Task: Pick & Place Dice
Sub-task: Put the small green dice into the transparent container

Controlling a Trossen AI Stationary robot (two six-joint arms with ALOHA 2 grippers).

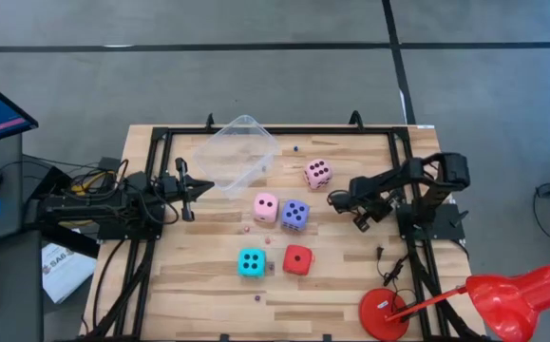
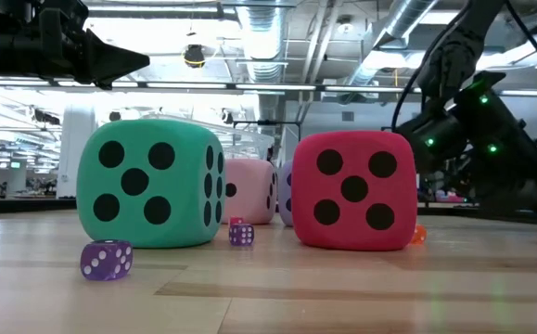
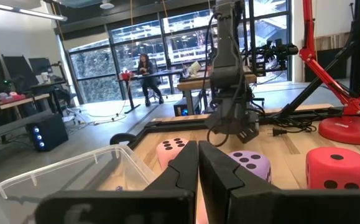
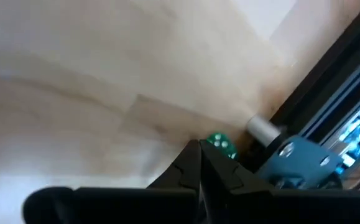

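Five dice lay mid-table: pink die (image 1: pixel 318 172) at 12 o'clock, pink die (image 1: pixel 266 206), violet die (image 1: pixel 294 214), cyan die (image 1: pixel 251 262) at 7, red die (image 1: pixel 297 259); left gripper (image 1: pixel 189 189) closed, empty, at 9; right gripper (image 1: pixel 361 215) closed, empty, at 3; no legible writing.

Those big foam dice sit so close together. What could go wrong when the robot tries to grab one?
The pale pink die and violet-blue die sit side by side, so a finger could shove the neighbour. Tiny dice lie scattered on the table and could get knocked. Both the left gripper and right gripper are shut, so each must open first.
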